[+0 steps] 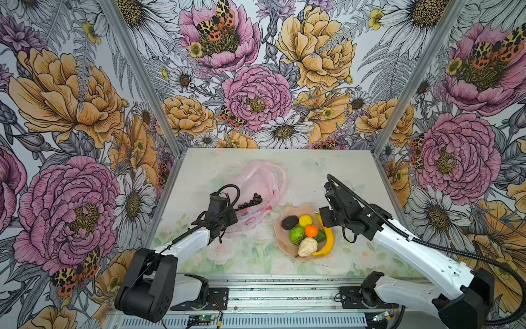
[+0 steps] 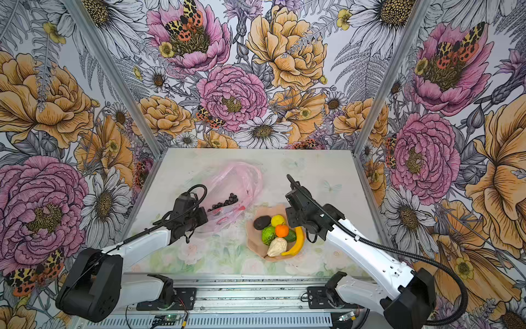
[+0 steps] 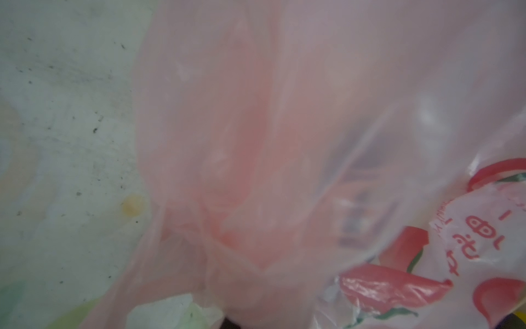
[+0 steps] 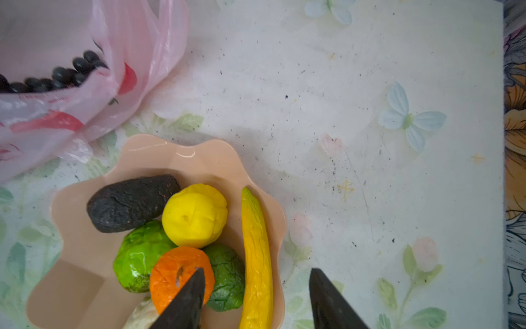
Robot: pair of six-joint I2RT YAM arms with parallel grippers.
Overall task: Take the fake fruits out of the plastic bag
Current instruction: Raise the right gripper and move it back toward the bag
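The pale pink plastic bag (image 1: 262, 182) (image 2: 239, 179) lies at the table's middle back, and a dark grape bunch (image 1: 250, 200) (image 4: 62, 75) sits inside its mouth. My left gripper (image 1: 232, 220) is shut on the bag's near edge. Pink film (image 3: 256, 142) fills the left wrist view and hides the jaws. On the peach plate (image 1: 280, 242) (image 4: 85, 284) lie a banana (image 1: 327, 237) (image 4: 256, 228), lemon (image 4: 195, 215), tangerine (image 4: 170, 273), lime-green fruit (image 4: 139, 256), avocado-like piece (image 4: 131, 202), dark green piece (image 4: 227, 276) and pear (image 1: 307, 247). My right gripper (image 1: 324, 220) (image 4: 256, 270) hangs open above the plate's right rim, holding nothing.
The plate stands just right of the bag, near the table's middle. Metal corner posts and flowered walls close in the table at the back (image 1: 279, 151) and both sides. A rail with both arm bases (image 1: 256, 296) runs along the front edge.
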